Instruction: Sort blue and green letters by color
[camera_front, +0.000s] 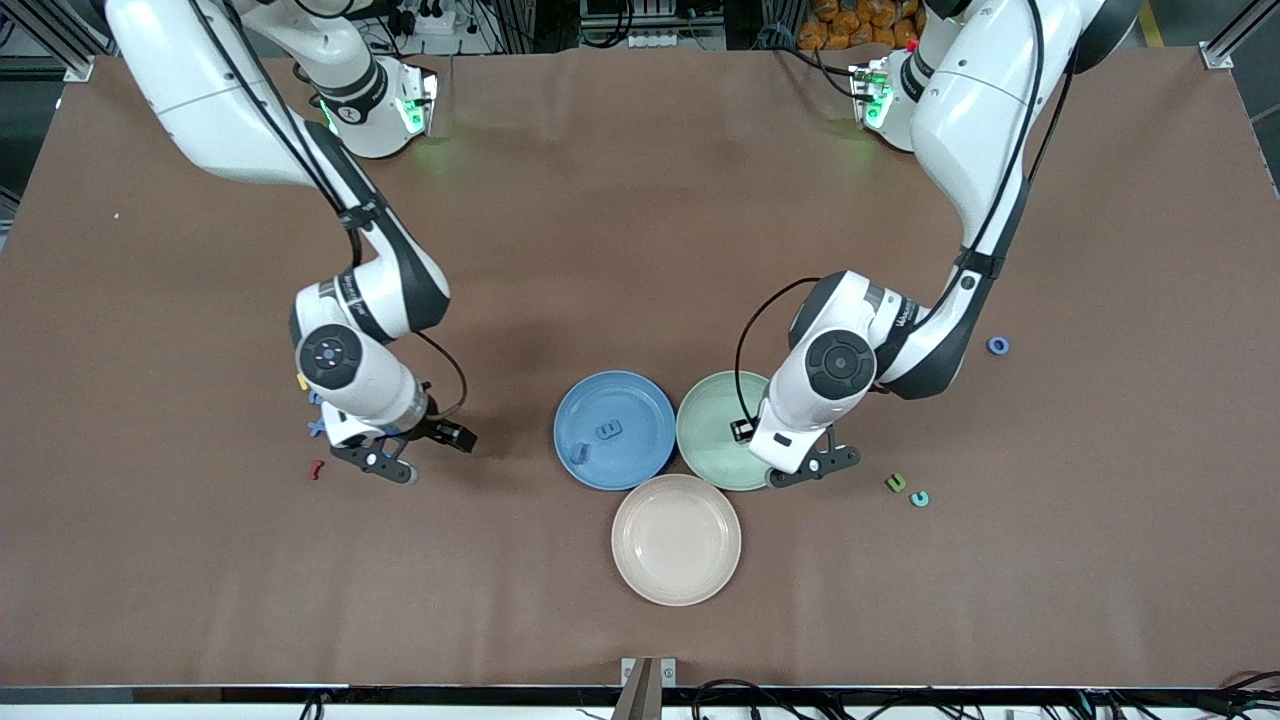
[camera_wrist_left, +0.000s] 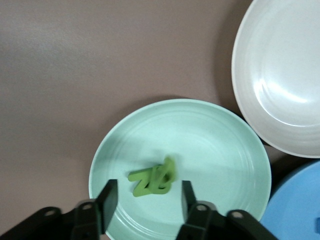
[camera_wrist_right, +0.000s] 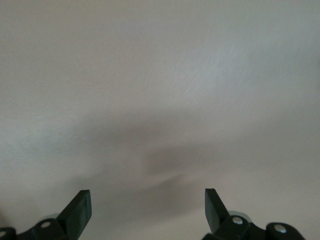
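Three green letters (camera_wrist_left: 152, 180) are together in the pale green plate (camera_wrist_left: 220, 150), the top one still dropping. My left gripper (camera_wrist_left: 147, 200) hangs open just over them, with nothing between its fingers. In the front view it (camera_front: 818, 467) is over the green plate's (camera_front: 710, 425) edge and its arm hides those letters. The blue plate (camera_front: 640, 455) holds two blue letters (camera_front: 608, 430). My right gripper (camera_front: 405, 458) is open and empty over bare table (camera_wrist_right: 160, 100). A blue letter (camera_front: 317, 428) lies beside it. Another green letter (camera_front: 896, 483) and a teal one (camera_front: 919, 498) lie toward the left arm's end.
An empty beige plate (camera_front: 676, 580) sits nearer the front camera than the other two plates. A dark red squiggle (camera_front: 317, 470) and a yellow piece (camera_front: 302, 381) lie by the right gripper. A blue ring (camera_front: 998, 345) lies near the left arm's elbow.
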